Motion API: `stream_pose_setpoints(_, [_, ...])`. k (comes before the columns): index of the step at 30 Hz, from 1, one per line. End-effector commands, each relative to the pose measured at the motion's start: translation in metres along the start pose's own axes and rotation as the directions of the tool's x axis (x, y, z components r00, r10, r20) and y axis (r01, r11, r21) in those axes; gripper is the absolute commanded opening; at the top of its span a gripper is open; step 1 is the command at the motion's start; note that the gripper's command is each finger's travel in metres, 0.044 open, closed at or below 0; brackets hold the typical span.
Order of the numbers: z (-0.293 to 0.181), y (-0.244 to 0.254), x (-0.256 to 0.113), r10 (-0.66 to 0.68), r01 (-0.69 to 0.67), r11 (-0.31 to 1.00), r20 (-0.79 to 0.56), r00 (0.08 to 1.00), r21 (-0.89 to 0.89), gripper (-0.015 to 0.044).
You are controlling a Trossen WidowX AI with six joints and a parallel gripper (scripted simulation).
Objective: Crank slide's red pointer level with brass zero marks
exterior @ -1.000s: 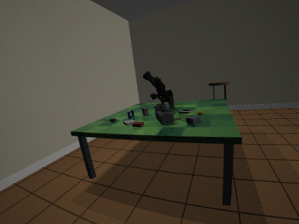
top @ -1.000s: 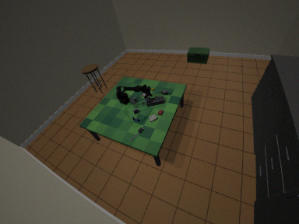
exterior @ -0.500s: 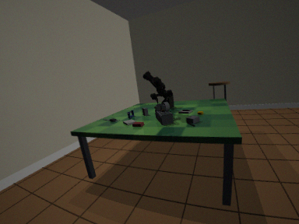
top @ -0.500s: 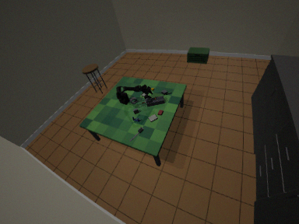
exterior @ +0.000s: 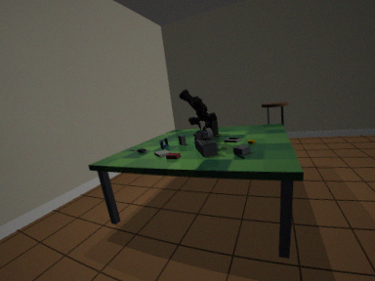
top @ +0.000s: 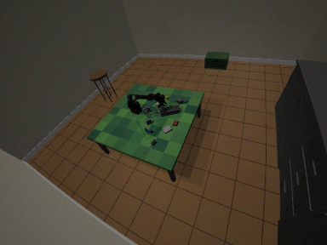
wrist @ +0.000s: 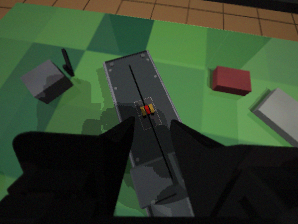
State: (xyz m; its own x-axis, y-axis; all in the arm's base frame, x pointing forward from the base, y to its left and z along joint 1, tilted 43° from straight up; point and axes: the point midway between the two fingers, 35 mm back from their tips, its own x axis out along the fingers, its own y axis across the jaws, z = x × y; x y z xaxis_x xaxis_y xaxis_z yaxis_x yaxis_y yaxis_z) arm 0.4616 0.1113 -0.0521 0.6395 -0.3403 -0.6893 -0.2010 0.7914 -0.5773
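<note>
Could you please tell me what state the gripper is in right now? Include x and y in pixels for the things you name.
Gripper (top: 165, 103) (wrist: 152, 122): partly open, fingers apart; no object visible between its fingertips.

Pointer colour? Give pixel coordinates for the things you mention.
Red pointer (wrist: 148, 109), between brass-yellow marks; the wrist view shows it best.

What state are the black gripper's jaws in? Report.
Partly open: the black fingertips stand apart, the long grey machine visible between.
</note>
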Motion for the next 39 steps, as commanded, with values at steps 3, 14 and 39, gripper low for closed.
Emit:
stream_pose_setpoints(3, [-0.0001,-0.0001,0.0001,0.0,0.0,1.0,0.0,1.0,0.0,0.002])
stream_pose_setpoints(14, [0.0,0.0001,0.0,0.001,-0.001,1.0,0.0,1.0,0.0,0.0])
stream_pose_setpoints(39, [0.0,0.0001,0.0,0.001,-0.001,1.0,0.0,1.0,0.0,0.042])
